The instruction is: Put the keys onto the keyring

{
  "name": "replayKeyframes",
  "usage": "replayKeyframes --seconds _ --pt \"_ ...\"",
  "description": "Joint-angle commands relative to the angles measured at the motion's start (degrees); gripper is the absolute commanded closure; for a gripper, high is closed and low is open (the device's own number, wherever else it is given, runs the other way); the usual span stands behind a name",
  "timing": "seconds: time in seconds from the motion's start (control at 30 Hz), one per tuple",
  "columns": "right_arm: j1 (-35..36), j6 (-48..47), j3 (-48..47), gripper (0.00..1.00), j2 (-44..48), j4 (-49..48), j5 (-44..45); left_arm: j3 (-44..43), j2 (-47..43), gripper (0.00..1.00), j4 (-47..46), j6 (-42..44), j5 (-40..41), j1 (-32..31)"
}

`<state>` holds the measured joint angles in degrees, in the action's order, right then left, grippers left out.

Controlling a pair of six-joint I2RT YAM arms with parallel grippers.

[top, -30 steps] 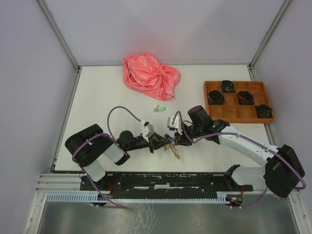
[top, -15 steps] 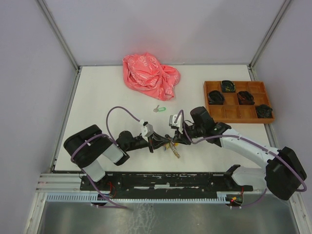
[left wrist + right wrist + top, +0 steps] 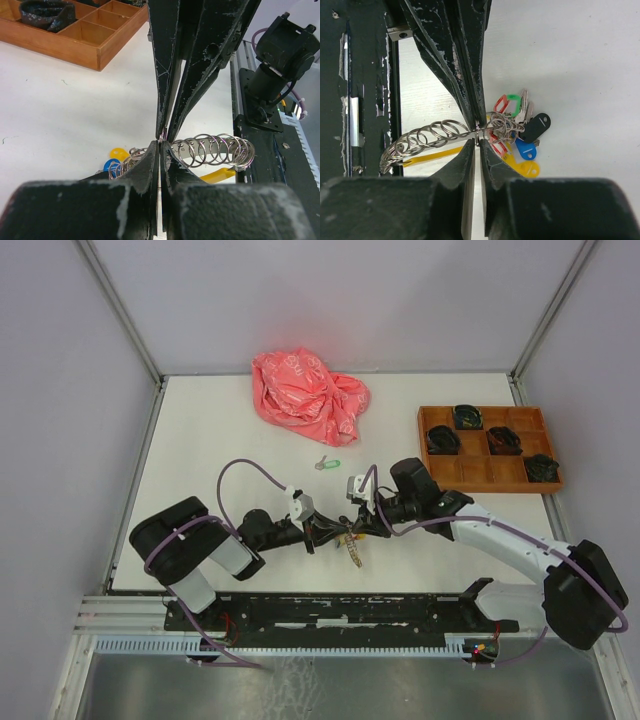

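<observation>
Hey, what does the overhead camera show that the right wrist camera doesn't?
Only the overhead view: the pink bag, the wooden tray and a loose green-tagged key. Clearer in the right wrist view: on the key bunch, a black tag, a blue tag and a yellow tag. Both: the left hand and right hand meeting tip to tip at the ring chain.

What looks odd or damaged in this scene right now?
The silver wire keyring pinched where the left gripper and right gripper meet looks odd: its loops are pulled apart into a long spring-like coil instead of lying flat.
</observation>
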<state>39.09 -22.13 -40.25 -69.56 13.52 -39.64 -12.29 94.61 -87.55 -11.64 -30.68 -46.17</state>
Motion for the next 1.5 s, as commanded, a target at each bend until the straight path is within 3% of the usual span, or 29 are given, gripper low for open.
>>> replayKeyframes --seconds 0.0,0.1,0.4,0.6,0.87,1.03,1.23,1.4,1.47 --pt "-0.09 0.13 -2.44 0.91 -0.93 -1.39 -0.6 0.0 -2.06 0.97 -11.53 1.18 0.41 -0.19" --pt "-0.07 -0.87 -3.23 0.99 -1.59 0.14 0.11 -0.25 -1.66 0.97 -11.57 1.41 -1.43 -0.16" --pt "-0.02 -5.19 -6.99 0.99 -3.49 6.04 -0.22 -1.41 0.75 0.85 -11.54 2.0 -6.28 -0.17" --pt "0.01 -6.47 -7.98 0.99 -3.97 7.67 -0.36 -1.76 1.21 0.84 -11.51 2.34 -7.42 -0.16" --pt "-0.06 -7.44 -9.33 0.99 -4.93 9.01 -0.26 -2.36 2.55 0.87 -11.5 2.24 -8.21 -0.18" --pt "-0.07 -7.71 -10.63 0.99 -5.87 10.16 -0.35 -2.01 2.85 0.97 -11.49 2.54 -6.77 -0.14" --pt "-0.13 -1.2 -11.91 0.81 -5.79 5.88 4.15 2.24 0.45 0.97 -11.56 5.38 3.34 0.69" --pt "-0.43 4.65 -17.2 0.7 -9.72 4.84 8.13 4.69 -0.34 0.97 -11.53 4.97 11.15 0.88" --pt "-1.02 7.51 -19.34 0.62 -12.12 4.03 10.1 5.23 -0.16 0.97 -11.52 4.48 13.37 0.94"
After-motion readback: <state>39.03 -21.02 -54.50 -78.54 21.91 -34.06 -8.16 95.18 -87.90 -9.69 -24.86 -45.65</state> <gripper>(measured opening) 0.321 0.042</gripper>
